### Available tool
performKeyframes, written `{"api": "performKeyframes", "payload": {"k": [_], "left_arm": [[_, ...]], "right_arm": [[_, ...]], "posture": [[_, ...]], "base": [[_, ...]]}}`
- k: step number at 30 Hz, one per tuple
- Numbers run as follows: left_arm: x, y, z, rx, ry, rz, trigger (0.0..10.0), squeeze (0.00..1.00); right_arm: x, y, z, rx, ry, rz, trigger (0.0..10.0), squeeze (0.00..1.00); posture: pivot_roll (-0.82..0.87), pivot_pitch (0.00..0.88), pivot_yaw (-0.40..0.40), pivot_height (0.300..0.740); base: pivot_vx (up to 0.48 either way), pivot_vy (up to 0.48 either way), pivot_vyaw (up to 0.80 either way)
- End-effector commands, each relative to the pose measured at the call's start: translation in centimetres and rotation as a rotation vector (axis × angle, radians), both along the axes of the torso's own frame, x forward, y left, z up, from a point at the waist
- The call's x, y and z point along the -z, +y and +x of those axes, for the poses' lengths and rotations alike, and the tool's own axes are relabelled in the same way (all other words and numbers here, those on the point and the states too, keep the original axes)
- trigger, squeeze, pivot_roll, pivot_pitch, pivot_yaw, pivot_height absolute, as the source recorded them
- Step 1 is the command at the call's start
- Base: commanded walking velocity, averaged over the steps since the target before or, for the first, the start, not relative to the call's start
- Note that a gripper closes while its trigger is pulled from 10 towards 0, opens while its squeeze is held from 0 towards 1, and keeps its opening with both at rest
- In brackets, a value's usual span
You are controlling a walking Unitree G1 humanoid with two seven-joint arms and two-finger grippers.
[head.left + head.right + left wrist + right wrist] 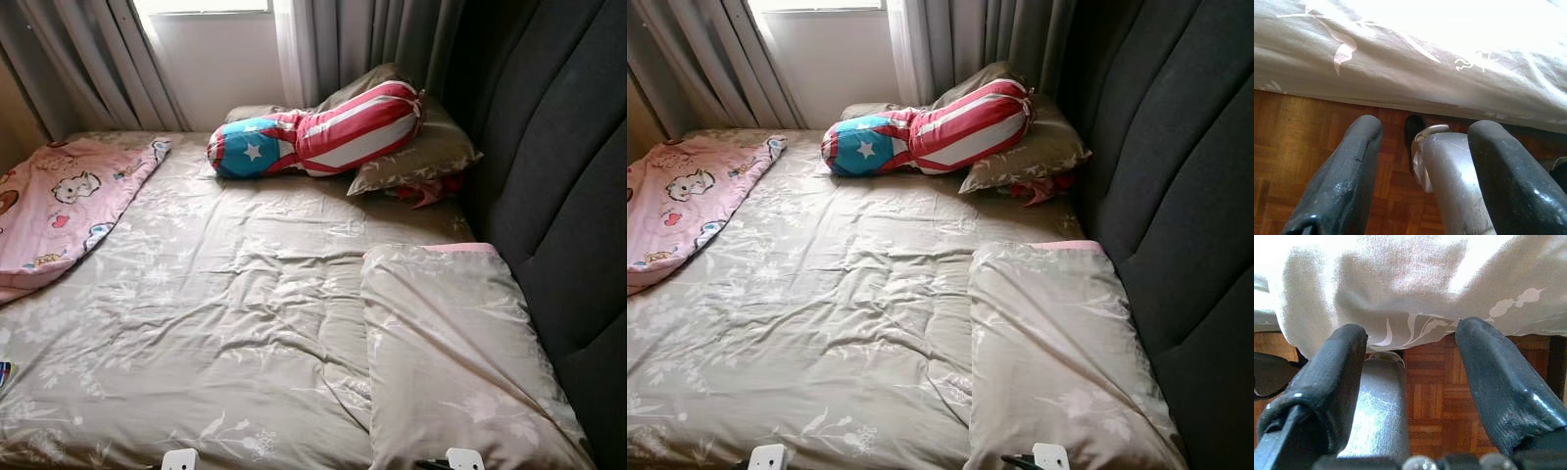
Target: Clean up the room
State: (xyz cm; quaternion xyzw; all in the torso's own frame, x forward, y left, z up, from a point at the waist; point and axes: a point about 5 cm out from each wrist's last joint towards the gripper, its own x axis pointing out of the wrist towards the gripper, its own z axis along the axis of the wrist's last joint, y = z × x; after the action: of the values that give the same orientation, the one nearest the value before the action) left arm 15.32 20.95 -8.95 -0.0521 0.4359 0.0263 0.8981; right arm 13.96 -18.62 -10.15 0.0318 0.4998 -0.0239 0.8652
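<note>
A wide bed point(225, 323) with a taupe floral sheet lies before me. A matching pillow point(451, 362) lies flat at the near right, by the headboard. At the far end a bolster point(323, 132) in red and white stripes with a blue starred end leans on a second taupe pillow point(421, 152). A pink cartoon blanket point(64, 206) lies folded at the far left. Both arms hang low beside the bed's edge. My left gripper point(1427, 129) is open over the wood floor, with nothing between its fingers. My right gripper point(1413, 330) is open too, just above the edge of the sheet point(1400, 293).
A dark padded headboard point(563, 196) runs along the bed's right side. Grey curtains point(372, 39) and a bright window point(211, 49) stand behind the bed. Something red point(426, 191) peeks out under the far pillow. Parquet floor point(1298, 142) lies below the bed's near edge.
</note>
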Motion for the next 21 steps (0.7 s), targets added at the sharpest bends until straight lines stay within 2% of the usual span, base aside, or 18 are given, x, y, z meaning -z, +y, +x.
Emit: {"api": "performKeyframes", "payload": {"k": [1, 3, 19, 21], "left_arm": [[0.07, 0.57, -0.35, -0.008, 0.02, 0.014, 10.0, 0.0], [0.06, 0.59, -0.32, -0.006, 0.021, 0.014, 10.0, 0.0], [0.03, 0.76, -0.21, 0.016, 0.035, 0.022, 10.0, 0.0], [0.06, 0.78, -0.27, 0.009, 0.04, 0.016, 10.0, 0.0]], "right_arm": [[-0.12, 0.14, 0.36, -0.016, -0.01, -0.003, 10.0, 0.0], [-0.12, 0.16, 0.38, -0.012, -0.011, -0.001, 10.0, 0.0], [-0.08, 0.3, 0.37, 0.008, -0.006, 0.007, 10.0, 0.0], [-0.07, 0.35, 0.35, 0.007, -0.005, 0.007, 10.0, 0.0]], "posture": [[-0.06, 0.0, 0.004, 0.74], [-0.06, 0.0, 0.006, 0.74], [-0.05, 0.0, 0.011, 0.74], [-0.06, 0.0, 0.012, 0.74]], "base": [[0.0, 0.0, 0.57], [0.0, 0.0, 0.52], [0.0, 0.0, 0.0], [0.0, 0.454, 0.0]]}}
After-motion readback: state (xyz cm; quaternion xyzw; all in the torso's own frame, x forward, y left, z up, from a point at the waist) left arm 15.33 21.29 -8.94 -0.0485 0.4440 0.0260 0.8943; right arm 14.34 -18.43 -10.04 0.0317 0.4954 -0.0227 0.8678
